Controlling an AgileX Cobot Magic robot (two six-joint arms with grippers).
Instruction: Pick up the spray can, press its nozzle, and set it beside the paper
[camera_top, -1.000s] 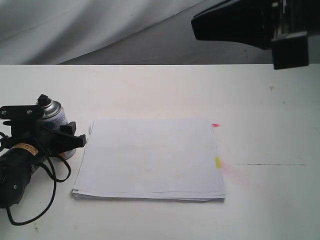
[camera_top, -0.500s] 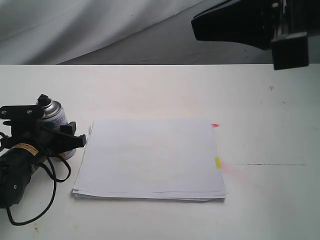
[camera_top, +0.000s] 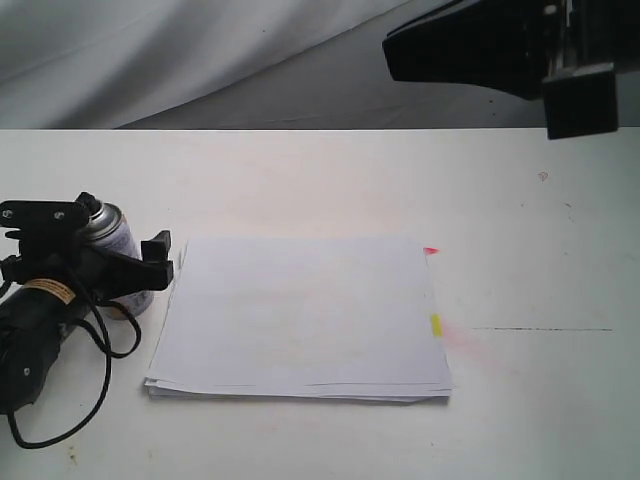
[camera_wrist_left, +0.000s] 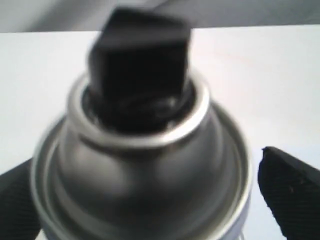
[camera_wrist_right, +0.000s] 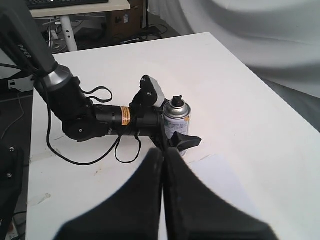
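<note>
The spray can (camera_top: 115, 232) is seen upright on the counter (camera_top: 400, 180), just beside the untabbed edge of the paper (camera_top: 300, 315), straddled by the spread left gripper (camera_top: 97, 238). The right gripper (camera_wrist_right: 163, 167) is held pressed together. Placement looks done, but whether the nozzle (camera_wrist_left: 140, 55) was pressed cannot be told. Withdrawal is left.

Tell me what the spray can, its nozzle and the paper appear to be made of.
The spray can looks like metal: its shoulder is silver-grey with a soft sheen and a rolled rim, and the body seems coated white with print. The nozzle is dull black with no shine, so it is probably plastic. The paper is thin, matte white sheets, with layered edges showing at the near corner.
</note>
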